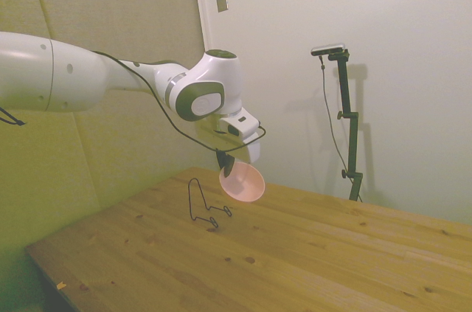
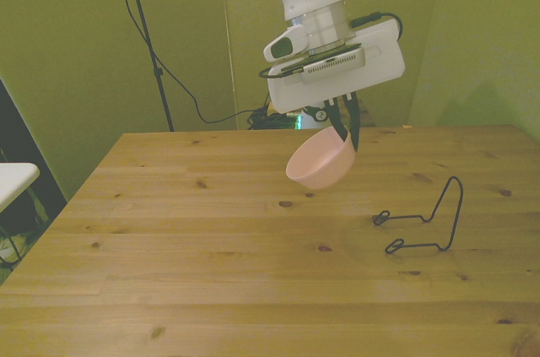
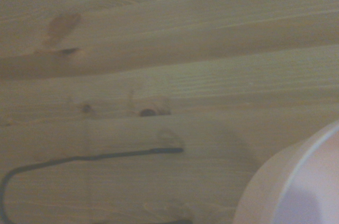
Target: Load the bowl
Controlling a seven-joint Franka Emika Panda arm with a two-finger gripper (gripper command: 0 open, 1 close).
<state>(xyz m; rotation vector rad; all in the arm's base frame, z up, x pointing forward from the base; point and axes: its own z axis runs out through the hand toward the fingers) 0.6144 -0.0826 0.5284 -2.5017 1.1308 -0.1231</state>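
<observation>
The gripper [image 2: 344, 131] holds the bowl [image 2: 321, 159] in the air above the wooden table [image 2: 211, 239], with its jaws clamped on the bowl's rim. In the front view the dark fingers [image 2: 341, 121] come down from the white wrist housing and pinch the rim at its upper edge, on the side toward the front view's right.

The bowl is small, round and pale pink, smooth and plain with no pattern — about half as wide as the gripper above it. It hangs tilted rather than level. In the side view [image 1: 243, 181] its open mouth faces the camera as a pink disc, while in the front view the open mouth is partly visible, turned up and toward the front view's left, with the rim a lighter line around a slightly darker inside. Nothing can be seen inside it. It is clear of the table, with bare wood below it.

The wire stand [image 2: 426, 220] sits on the table to the front view's right of the bowl, apart from it and lower — a thin dark wire with a tall upright loop and two feet that end in small curls. In the side view the stand [image 1: 205, 203] is just to the picture's left of the hanging bowl.

The wrist view is blurred. It shows table planks with knots, part of the dark wire [image 3: 90, 158] lying across them, and a pale curved edge of the bowl [image 3: 296, 181] in one corner.
</observation>
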